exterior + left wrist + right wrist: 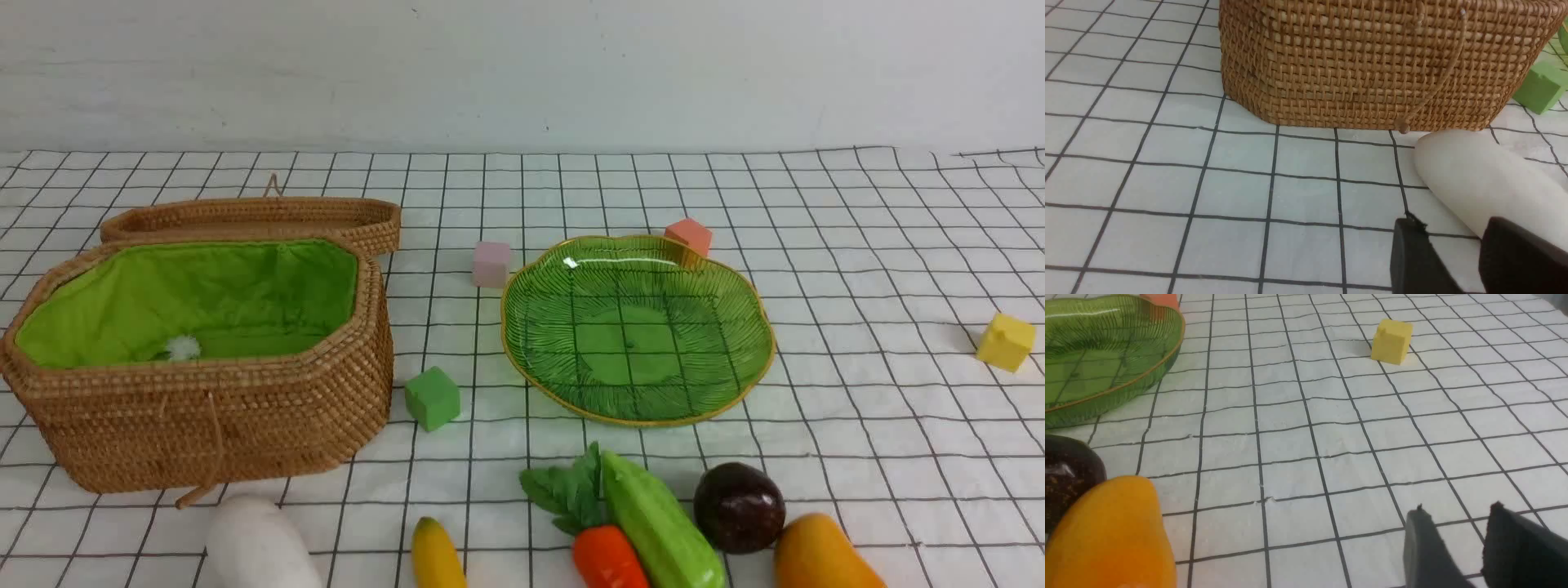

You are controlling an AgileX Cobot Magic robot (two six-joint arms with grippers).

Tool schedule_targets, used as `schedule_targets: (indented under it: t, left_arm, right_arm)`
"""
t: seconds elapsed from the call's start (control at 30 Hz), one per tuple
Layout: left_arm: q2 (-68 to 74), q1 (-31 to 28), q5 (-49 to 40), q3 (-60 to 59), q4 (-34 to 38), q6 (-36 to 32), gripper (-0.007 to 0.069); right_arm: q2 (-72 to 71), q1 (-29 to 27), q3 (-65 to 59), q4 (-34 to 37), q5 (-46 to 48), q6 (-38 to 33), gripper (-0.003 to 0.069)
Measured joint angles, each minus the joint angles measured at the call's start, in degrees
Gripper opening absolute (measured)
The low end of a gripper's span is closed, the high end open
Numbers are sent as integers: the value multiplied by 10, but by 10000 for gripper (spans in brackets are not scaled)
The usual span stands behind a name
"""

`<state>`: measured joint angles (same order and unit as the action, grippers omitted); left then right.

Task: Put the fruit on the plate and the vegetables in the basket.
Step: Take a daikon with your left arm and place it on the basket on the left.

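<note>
As the smooth white toy radish (1474, 179) looked light, stiff and slippery, its thick middle suited the narrowly parted, empty left gripper (1453, 230), the right gripper (1457, 516) standing likewise.

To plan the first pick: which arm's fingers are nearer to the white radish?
Left. The left fingers are right beside the white radish; the right fingers are far off, near the mango, with no radish in their view.

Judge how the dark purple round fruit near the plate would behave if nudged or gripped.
The dark purple fruit is nearly spherical, so a nudge would probably roll it, though the mango beside it may block one side. Its glossy skin suggests a grip could slip. It looks rigid, likely holding shape.
</note>
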<state>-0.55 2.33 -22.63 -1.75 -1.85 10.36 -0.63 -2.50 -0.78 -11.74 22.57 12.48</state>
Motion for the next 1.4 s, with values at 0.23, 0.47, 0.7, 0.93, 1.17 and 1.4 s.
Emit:
schedule_targets:
  t: [0.23,0.47,0.7,0.93,1.17,1.4]
  left_arm:
    - [0,0,0,0,0,0,239]
    - [0,0,0,0,0,0,239]
    - [0,0,15,0,-25,-22,239]
    - [0,0,158,0,18,23,239]
    - [0,0,334,5,74,106,239]
    - [59,0,208,208,41,121,239]
  right_arm:
    - [0,0,0,0,0,0,242]
    - [0,0,0,0,0,0,242]
    - [0,0,0,0,0,0,242]
    - [0,0,0,0,0,0,242]
    - [0,0,0,0,0,0,242]
    - [0,0,0,0,0,0,242]
